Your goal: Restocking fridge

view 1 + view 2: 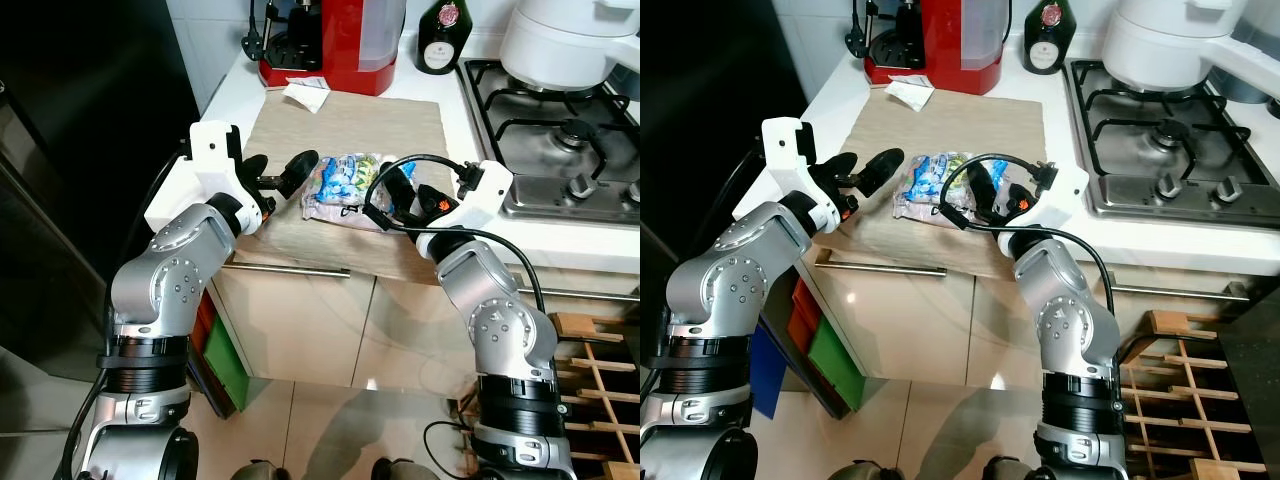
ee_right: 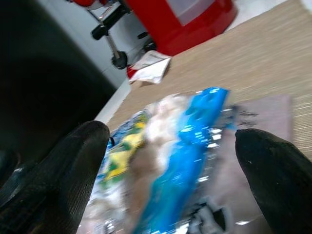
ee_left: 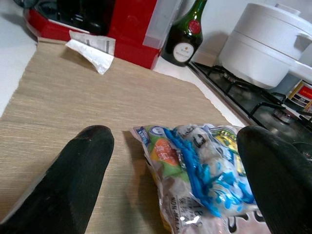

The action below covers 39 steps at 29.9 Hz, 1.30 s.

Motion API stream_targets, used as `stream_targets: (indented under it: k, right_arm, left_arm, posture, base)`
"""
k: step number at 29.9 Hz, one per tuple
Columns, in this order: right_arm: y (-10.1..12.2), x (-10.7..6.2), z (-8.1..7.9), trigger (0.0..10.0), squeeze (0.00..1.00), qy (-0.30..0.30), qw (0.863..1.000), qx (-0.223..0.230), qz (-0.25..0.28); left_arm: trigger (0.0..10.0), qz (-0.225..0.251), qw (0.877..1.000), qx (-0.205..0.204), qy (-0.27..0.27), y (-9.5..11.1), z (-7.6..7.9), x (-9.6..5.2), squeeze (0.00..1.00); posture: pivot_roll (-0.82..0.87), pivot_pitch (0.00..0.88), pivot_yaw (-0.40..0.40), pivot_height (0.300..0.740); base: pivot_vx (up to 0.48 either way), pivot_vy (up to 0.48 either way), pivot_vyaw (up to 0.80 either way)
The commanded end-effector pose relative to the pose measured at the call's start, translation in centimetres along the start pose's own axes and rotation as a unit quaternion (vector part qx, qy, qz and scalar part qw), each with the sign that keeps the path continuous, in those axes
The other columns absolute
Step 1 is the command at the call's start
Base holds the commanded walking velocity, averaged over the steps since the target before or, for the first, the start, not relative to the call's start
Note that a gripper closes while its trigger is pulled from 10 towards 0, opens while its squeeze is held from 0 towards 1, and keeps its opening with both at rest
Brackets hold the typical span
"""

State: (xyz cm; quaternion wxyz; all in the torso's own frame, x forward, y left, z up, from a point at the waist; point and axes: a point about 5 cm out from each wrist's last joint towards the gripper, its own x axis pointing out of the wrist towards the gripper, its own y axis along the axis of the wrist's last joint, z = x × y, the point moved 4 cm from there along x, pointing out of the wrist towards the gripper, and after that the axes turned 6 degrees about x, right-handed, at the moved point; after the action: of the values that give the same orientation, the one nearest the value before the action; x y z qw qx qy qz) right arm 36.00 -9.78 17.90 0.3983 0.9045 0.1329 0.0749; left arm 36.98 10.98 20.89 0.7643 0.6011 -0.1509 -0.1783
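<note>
A clear plastic food bag with blue and green print lies on the beige mat, near the counter's front edge. My left gripper hovers at the bag's left end and is open, its two black fingers both to the left of that end. From the other side my right gripper comes in, also open, with the bag between its fingertips and nothing grasped. Neither gripper is closed on the bag.
A red coffee machine, a dark bottle and a folded paper stand at the back of the counter. A gas hob with a white pot is on the right. The black fridge stands left; a wooden rack sits on the floor.
</note>
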Motion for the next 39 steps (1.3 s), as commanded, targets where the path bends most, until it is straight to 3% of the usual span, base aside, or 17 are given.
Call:
stream_targets:
  k: [1, 6, 15, 18, 19, 21, 26, 27, 28, 29, 33, 39]
  right_arm:
    - [-0.7, 0.5, -0.7, 10.0, 0.00, 0.011, 1.000, 0.002, -0.019]
    - [-1.6, 1.1, -0.4, 10.0, 0.00, 0.000, 0.999, 0.037, -0.035]
    - [-2.8, 1.6, 0.5, 10.0, 0.00, -0.027, 0.997, 0.041, -0.053]
    - [-3.0, 1.7, 0.9, 10.0, 0.00, -0.038, 0.996, 0.057, -0.057]
    - [-3.7, 1.8, 1.2, 10.0, 0.00, -0.050, 0.992, 0.093, -0.070]
    - [-4.2, 2.0, 1.3, 10.0, 0.00, -0.056, 0.989, 0.110, -0.080]
    - [-4.4, 2.2, 1.3, 10.0, 0.00, -0.057, 0.989, 0.109, -0.081]
    - [-4.3, 2.3, 1.2, 5.2, 0.00, -0.056, 0.990, 0.107, -0.079]
    - [-4.2, 2.4, 1.1, 3.1, 0.00, -0.054, 0.990, 0.106, -0.078]
    - [-4.3, 2.5, 1.0, 0.0, 0.00, -0.050, 0.990, 0.109, -0.079]
    - [-4.7, 2.8, 0.3, 0.0, 0.00, -0.040, 0.987, 0.127, -0.086]
    - [-4.9, 2.9, 0.6, 0.0, 0.00, -0.049, 0.985, 0.139, -0.088]
  left_arm:
    - [10.0, 0.004, 1.000, 0.008, -0.001, 0.2, -0.1, 0.0, 0.00]
    - [10.0, 0.004, 1.000, 0.011, 0.000, 0.3, -0.1, 0.0, 0.00]
    - [10.0, 0.003, 1.000, 0.015, 0.001, 0.4, -0.3, -0.1, 0.00]
    - [10.0, 0.003, 1.000, 0.016, 0.002, 0.4, -0.3, -0.1, 0.00]
    - [10.0, 0.001, 1.000, 0.016, 0.002, 0.3, -0.3, -0.1, 0.00]
    - [10.0, 0.000, 1.000, 0.017, 0.002, 0.3, -0.3, -0.1, 0.00]
    - [10.0, 0.001, 1.000, 0.018, 0.001, 0.4, -0.3, -0.1, 0.00]
    - [10.0, 0.001, 1.000, 0.018, 0.002, 0.4, -0.4, -0.1, 0.00]
    - [10.0, 0.001, 1.000, 0.019, 0.002, 0.4, -0.4, -0.1, 0.00]
    - [10.0, 0.001, 1.000, 0.020, 0.002, 0.4, -0.4, -0.1, 0.00]
    - [10.0, -0.001, 1.000, 0.023, 0.001, 0.4, -0.4, -0.1, 0.00]
    - [10.0, 0.000, 1.000, 0.025, 0.001, 0.5, -0.4, 0.0, 0.00]
  posture:
    - [-0.09, 0.020, 0.049, 0.740]
    - [-0.09, 0.023, 0.052, 0.740]
    - [-0.08, 0.027, 0.055, 0.740]
    - [-0.07, 0.028, 0.055, 0.740]
    - [-0.07, 0.029, 0.057, 0.740]
    - [-0.07, 0.030, 0.057, 0.740]
    - [-0.07, 0.031, 0.059, 0.740]
    - [-0.07, 0.031, 0.059, 0.740]
    - [-0.07, 0.032, 0.061, 0.740]
    - [-0.07, 0.032, 0.061, 0.740]
    - [-0.06, 0.028, 0.064, 0.740]
    - [-0.06, 0.025, 0.061, 0.740]
  base:
    - [0.000, 0.000, 0.00]
    - [0.000, 0.000, 0.00]
    - [0.000, 0.000, 0.00]
    - [0.000, 0.000, 0.00]
    - [0.000, 0.000, 0.00]
    - [0.000, 0.000, 0.00]
    - [0.000, 0.000, 0.00]
    - [0.000, 0.000, 0.00]
    - [0.000, 0.000, 0.00]
    - [0.000, 0.000, 0.00]
    - [0.000, 0.000, 0.00]
    - [0.000, 0.000, 0.00]
